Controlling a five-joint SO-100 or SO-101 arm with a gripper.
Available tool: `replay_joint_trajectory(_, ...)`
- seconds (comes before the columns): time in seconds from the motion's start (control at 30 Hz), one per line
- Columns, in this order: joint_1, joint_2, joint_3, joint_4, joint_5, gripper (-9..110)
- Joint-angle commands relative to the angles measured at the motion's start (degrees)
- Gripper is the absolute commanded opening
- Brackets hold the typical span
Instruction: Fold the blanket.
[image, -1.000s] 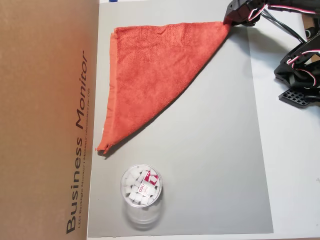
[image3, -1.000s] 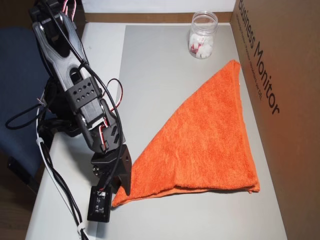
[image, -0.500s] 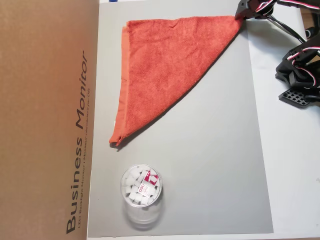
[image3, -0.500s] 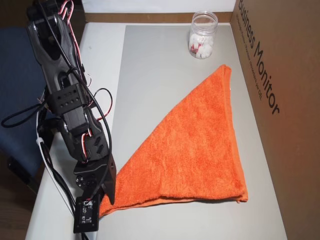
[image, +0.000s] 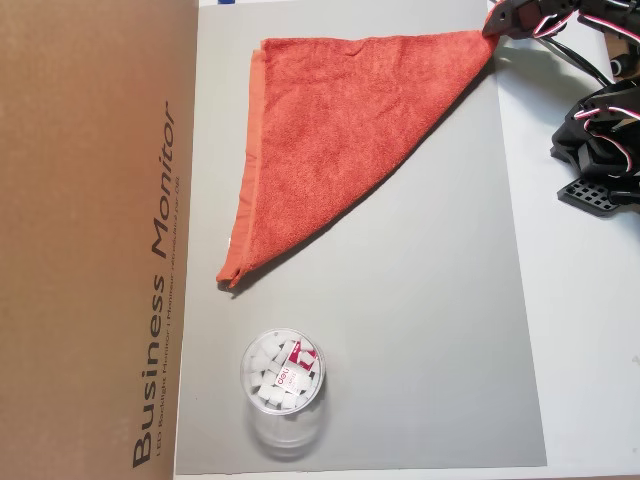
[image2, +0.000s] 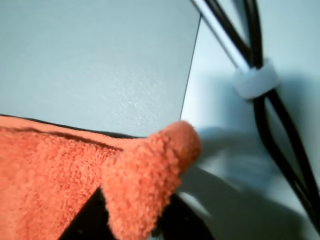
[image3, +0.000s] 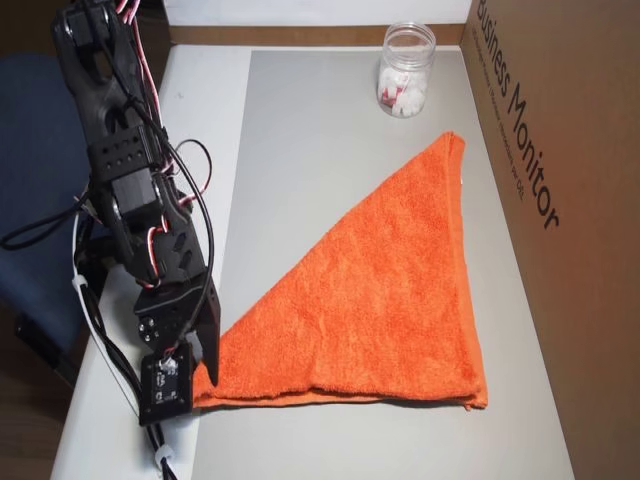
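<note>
The blanket (image: 340, 130) is an orange-red terry towel folded into a triangle on the grey mat (image: 430, 300). Its long hemmed edge runs beside the cardboard box. My gripper (image: 493, 28) is at the mat's top right corner in an overhead view, shut on the triangle's pointed tip. In the other overhead view my gripper (image3: 205, 372) holds that tip at the mat's lower left edge, with the blanket (image3: 390, 300) spread flat to the right. The wrist view shows the pinched blanket corner (image2: 150, 170) bunched and raised just over the mat's edge (image2: 100, 60), dark jaw below it.
A tall brown cardboard box (image: 90, 240) walls off one side of the mat. A clear plastic cup (image: 283, 375) with white pieces stands on the mat near the blanket's far tip. The arm's base (image: 600, 150) and cables (image2: 260, 80) sit on the white table beside the mat.
The gripper has pulled the blanket's tip toward the mat's edge, dragging the whole triangle away from the box. Most of the slide came in the first half second.
</note>
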Motion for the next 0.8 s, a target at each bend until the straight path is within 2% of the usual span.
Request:
replay_joint_trajectory(0.0,0.8,5.3,-0.1,-0.4,-0.3,0)
replay_joint_trajectory(0.77,0.0,22.1,-1.8,-0.5,0.4,0)
